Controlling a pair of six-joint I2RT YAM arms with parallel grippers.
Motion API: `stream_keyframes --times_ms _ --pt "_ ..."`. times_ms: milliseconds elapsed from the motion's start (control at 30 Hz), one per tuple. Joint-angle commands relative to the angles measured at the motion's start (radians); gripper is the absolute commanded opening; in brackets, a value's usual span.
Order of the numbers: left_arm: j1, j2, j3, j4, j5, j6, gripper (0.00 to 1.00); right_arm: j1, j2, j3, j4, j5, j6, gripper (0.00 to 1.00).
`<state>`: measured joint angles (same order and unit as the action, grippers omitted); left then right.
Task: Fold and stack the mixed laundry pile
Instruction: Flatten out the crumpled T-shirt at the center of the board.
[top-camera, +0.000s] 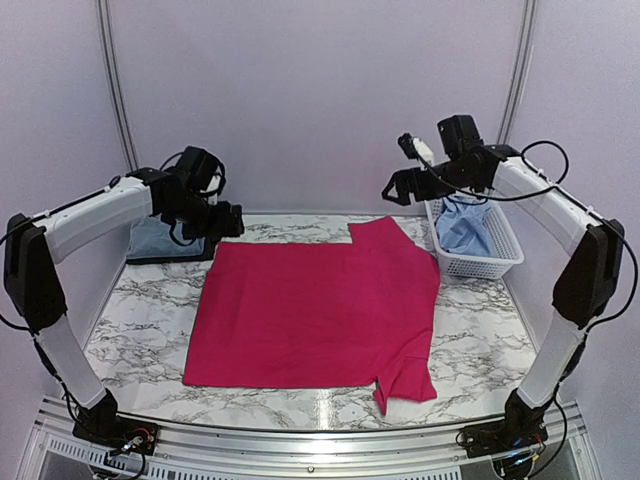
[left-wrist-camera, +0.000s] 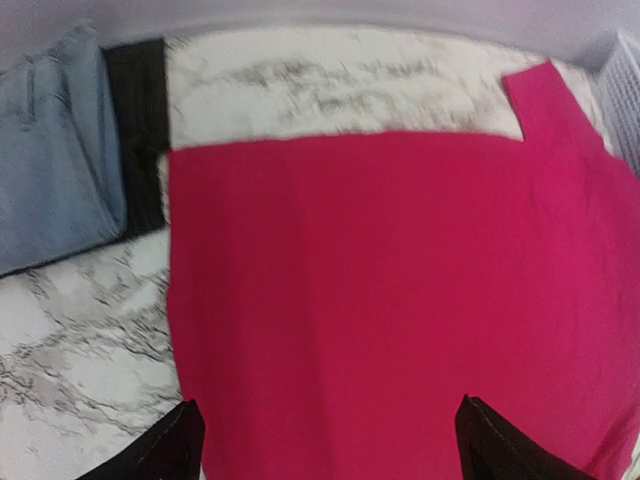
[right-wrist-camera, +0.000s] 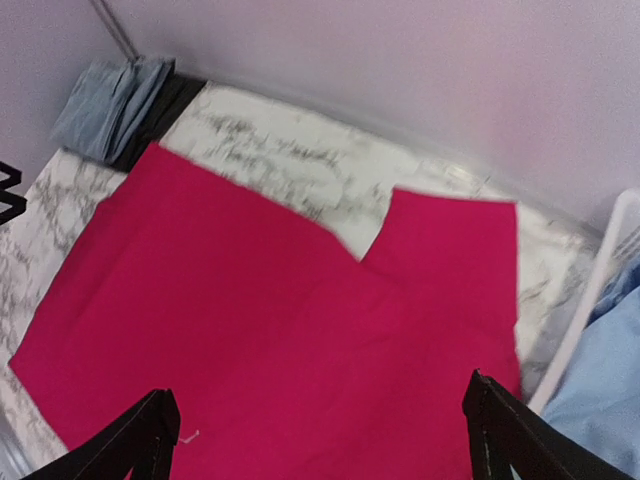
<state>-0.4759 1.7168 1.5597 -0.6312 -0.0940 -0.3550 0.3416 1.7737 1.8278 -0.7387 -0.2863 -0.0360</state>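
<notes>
Pink-red T-shirt (top-camera: 315, 315) spread flat mid-frame on marbled counter (top-camera: 140, 335); folded denim (top-camera: 152, 240) upper left; left pincer (top-camera: 236, 221) and right pincer (top-camera: 392, 188) spread wide, empty

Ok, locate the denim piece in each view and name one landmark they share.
Top external: denim piece, left side, mid-height.
Left wrist: upper-left corner.
Right wrist: upper-left corner.
Shared landmark: the pink-red T-shirt, spread flat beside it.

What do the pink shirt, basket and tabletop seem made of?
Pink shirt: soft matte fabric, likely cotton knit; lies limp and flat. Basket: white moulded plastic, slatted walls. Tabletop: grey-veined marble look, faint sheen; stone or laminate unclear.
</notes>
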Motion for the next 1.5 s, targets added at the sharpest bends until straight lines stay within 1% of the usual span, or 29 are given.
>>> stream_keyframes --times_ms 0,67,133,233,267,367,433,533,600,700,800,900,967,1033,1067,1133,1167,1267,1367,1467 --pt "-0.060 -0.032 -0.181 0.004 0.070 -0.010 0.86 0.040 -0.081 -0.240 0.041 -0.112 0.102 0.94" --pt "-0.058 -0.041 -0.247 0.030 0.079 -0.035 0.82 0.047 -0.117 -0.329 0.048 -0.120 0.116 0.93" --pt "-0.059 -0.041 -0.290 0.044 0.087 -0.049 0.78 0.048 -0.151 -0.382 0.021 -0.122 0.125 0.92" --pt "-0.074 -0.038 -0.322 0.070 0.154 -0.038 0.74 0.047 -0.232 -0.454 -0.025 -0.098 0.170 0.89" --pt "-0.087 -0.034 -0.321 0.071 0.156 -0.018 0.73 0.047 -0.263 -0.482 -0.042 -0.094 0.193 0.86" --pt "-0.117 -0.012 -0.308 0.074 0.144 0.020 0.69 0.045 -0.357 -0.611 -0.065 -0.085 0.290 0.74" --pt "-0.119 0.014 -0.284 0.076 0.127 0.026 0.66 0.045 -0.425 -0.718 -0.052 -0.076 0.343 0.70" --pt "-0.116 0.087 -0.214 0.077 0.062 0.047 0.64 0.046 -0.463 -0.816 0.014 -0.086 0.388 0.65" --pt "-0.103 0.151 -0.147 0.073 0.034 0.057 0.63 0.046 -0.455 -0.843 0.046 -0.086 0.399 0.64" --pt "-0.065 0.230 -0.097 0.066 0.038 0.049 0.59 0.048 -0.424 -0.823 0.049 -0.079 0.389 0.63" --pt "-0.034 0.273 -0.087 0.065 0.047 0.064 0.59 0.048 -0.411 -0.792 0.023 -0.078 0.378 0.63" --pt "-0.006 0.301 -0.107 0.062 0.035 0.093 0.59 0.050 -0.432 -0.800 -0.034 -0.085 0.381 0.62" --pt "0.019 0.310 -0.127 0.060 0.027 0.100 0.59 0.071 -0.477 -0.835 -0.077 -0.088 0.401 0.60" --pt "0.046 0.313 -0.148 0.059 0.013 0.103 0.59 0.105 -0.529 -0.888 -0.106 -0.087 0.458 0.54" --pt "0.055 0.311 -0.152 0.058 0.006 0.108 0.59 0.123 -0.554 -0.915 -0.112 -0.082 0.484 0.54" --pt "0.072 0.306 -0.156 0.058 -0.018 0.112 0.59 0.148 -0.593 -0.961 -0.125 -0.042 0.526 0.52" --pt "0.083 0.305 -0.159 0.055 -0.025 0.112 0.59 0.151 -0.605 -0.986 -0.124 -0.024 0.542 0.50" --pt "0.115 0.306 -0.158 0.046 -0.032 0.101 0.59 0.163 -0.620 -1.054 -0.114 0.031 0.582 0.42" --pt "0.140 0.316 -0.145 0.030 -0.050 0.097 0.58 0.191 -0.623 -1.095 -0.112 0.063 0.613 0.39" --pt "0.143 0.316 -0.131 0.022 -0.023 0.104 0.57 0.235 -0.623 -1.136 -0.075 0.070 0.660 0.34"
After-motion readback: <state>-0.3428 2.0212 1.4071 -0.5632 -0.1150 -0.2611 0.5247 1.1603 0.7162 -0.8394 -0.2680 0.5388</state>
